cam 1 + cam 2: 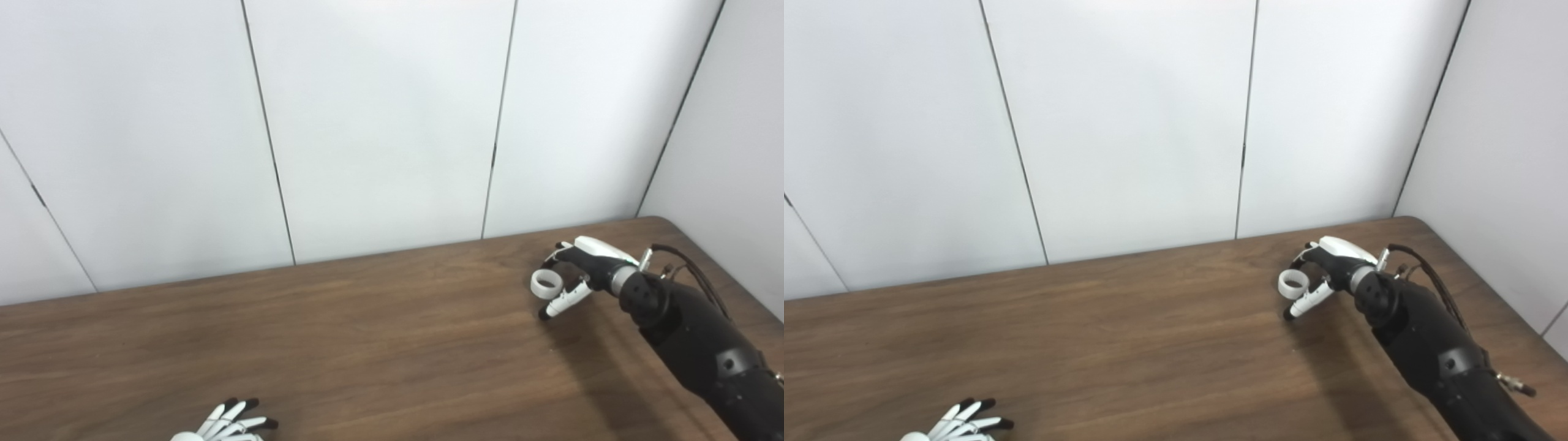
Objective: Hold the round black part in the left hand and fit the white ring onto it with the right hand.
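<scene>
The right robot hand (582, 272) holds its fingers and thumb open around the white ring (545, 283) on the worktop (367, 343). The left robot hand (229, 424) holds nothing, fingers spread.

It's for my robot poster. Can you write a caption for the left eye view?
Right hand reaches around the white ring on the wooden table; left hand waits, open, at the bottom edge.

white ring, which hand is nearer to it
Right. The right hand is at the white ring, its fingers curled around it at the table's far right. The left hand sits far off at the near left edge, fingers spread.
</scene>
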Motion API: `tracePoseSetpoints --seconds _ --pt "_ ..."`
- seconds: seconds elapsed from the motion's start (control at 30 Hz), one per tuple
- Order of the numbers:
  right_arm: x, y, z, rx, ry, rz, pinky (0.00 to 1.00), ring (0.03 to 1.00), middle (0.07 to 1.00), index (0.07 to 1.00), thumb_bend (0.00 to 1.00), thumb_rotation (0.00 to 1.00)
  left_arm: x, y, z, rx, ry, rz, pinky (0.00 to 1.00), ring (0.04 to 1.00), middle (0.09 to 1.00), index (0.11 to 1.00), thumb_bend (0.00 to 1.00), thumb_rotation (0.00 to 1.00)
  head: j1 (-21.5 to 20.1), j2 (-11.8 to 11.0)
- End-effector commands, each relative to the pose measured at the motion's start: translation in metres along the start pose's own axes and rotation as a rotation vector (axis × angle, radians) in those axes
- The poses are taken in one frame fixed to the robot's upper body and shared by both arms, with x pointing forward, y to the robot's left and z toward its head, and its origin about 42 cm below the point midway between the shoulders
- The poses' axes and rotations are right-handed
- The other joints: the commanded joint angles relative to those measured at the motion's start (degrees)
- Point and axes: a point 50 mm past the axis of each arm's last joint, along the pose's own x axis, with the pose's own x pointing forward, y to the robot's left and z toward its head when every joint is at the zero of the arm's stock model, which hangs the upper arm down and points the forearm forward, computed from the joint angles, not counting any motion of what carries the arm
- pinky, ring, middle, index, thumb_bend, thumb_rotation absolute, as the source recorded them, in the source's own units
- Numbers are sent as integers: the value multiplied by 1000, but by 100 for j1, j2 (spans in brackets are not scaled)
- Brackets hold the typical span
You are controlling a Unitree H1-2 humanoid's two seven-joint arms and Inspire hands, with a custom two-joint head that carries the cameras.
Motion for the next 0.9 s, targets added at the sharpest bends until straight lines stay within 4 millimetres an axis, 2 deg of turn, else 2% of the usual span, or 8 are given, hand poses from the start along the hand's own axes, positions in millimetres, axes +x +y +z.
tracePoseSetpoints --seconds 0.0,0.23,0.47,0.7,0.87 --pt "0 -30 9 -33 -47 -42 1000 1000 1000 750 813 306 -1 12 4 13 -25 38 1000 951 816 479 519 40 0 12" --pt "4 -27 9 -35 -47 -40 1000 1000 1000 716 849 267 -1 13 5 9 -18 37 1000 957 819 479 519 40 8 41" --pt "2 -26 11 -46 -64 -56 1000 1000 1000 689 794 233 -2 15 3 8 -22 42 1000 958 816 479 519 40 15 51" --pt "2 -24 13 -55 -64 -66 1000 1000 1000 674 796 132 -5 18 3 11 -22 47 1000 960 815 479 519 40 51 77" --pt "4 -22 13 -60 -74 -94 1000 1000 1000 648 813 103 -4 20 3 10 -23 50 1000 961 813 478 520 40 88 74"
